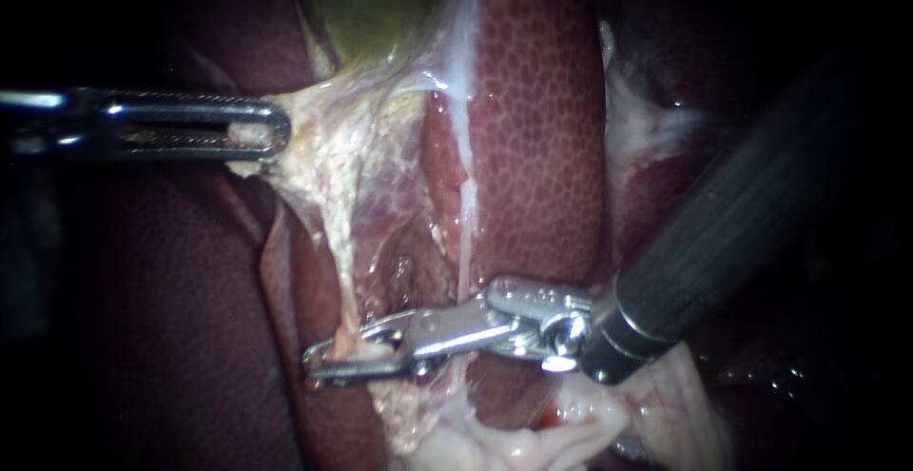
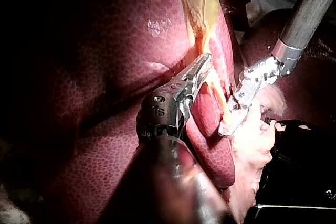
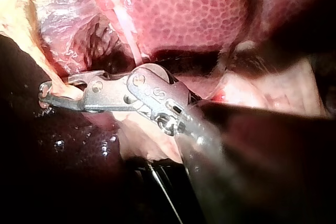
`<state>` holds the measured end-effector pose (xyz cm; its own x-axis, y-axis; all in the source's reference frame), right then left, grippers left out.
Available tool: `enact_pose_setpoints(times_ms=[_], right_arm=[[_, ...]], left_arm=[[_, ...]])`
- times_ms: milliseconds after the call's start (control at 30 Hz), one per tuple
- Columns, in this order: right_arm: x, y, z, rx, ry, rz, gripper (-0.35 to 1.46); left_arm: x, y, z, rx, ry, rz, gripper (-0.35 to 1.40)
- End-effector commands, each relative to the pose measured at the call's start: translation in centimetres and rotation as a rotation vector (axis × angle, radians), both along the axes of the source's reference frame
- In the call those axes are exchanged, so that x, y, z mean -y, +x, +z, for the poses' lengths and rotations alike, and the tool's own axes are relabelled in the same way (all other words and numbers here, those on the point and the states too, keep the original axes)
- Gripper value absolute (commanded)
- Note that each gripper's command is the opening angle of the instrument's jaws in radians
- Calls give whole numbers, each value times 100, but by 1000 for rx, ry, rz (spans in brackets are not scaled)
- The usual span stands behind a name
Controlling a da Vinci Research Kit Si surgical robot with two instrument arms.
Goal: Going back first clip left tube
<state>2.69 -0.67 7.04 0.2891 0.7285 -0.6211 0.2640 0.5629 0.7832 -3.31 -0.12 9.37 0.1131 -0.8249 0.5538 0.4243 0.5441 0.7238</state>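
Low in the endoscope view, jaws of the right instrument (image 1: pixel 319 359) clamped across the left tube (image 1: pixel 344 290), one jaw on either side of the pale strand and touching it from both sides, tips just past its far edge. Shaft in from the upper right over dark open space, clear of tissue down to the wrist, close above the pale folds (image 1: pixel 514 442) at the bottom edge. Behind the base of the jaws, a thinner white strand (image 1: pixel 466 233), just beside the inner edge of the liver (image 1: pixel 533 100) lobe. Between that strand and the left tube, a shallow reddish hollow (image 1: pixel 404 266), unobstructed. Higher up, left instrument (image 1: pixel 271 133) in level from the left, slotted jaws pressed together on pale tissue (image 1: pixel 304 119) under the greenish gallbladder (image 1: pixel 380 5), drawing it taut toward the left. Well apart from the right instrument, the stretched sheet between them. Dark liver surface below the left shaft, bare.
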Motion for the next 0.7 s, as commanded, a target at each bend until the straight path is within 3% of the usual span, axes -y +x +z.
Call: enact_pose_setpoints(times_ms=[33, 333, 367, 400, 433, 500, 600, 700], right_arm=[[0, 0, 0, 0, 0, 0, -35], [2, 2, -3, -2, 0, -8, -35], [2, 4, -4, -3, 1, -15, -27], [3, 7, -6, -8, 2, -12, 2], [3, 9, -7, -21, 0, -7, 16], [3, 16, -9, -56, -39, 34, 46], [-1, 27, -9, -63, -66, 93, 60], [-2, 27, -8, -75, -87, 102, 60]], left_arm=[[0, 0, 0, 0, 0, 0, -35], [0, 0, 0, 0, 0, 0, -35], [0, 0, 0, 0, 0, 0, -35], [0, 1, 0, 0, 0, 0, -35], [0, 1, 0, 0, 0, 0, -35], [0, 1, 0, 0, 0, 0, -35], [0, 1, 0, 0, 0, 0, -35], [1, 1, -1, 0, 0, 0, -35]])
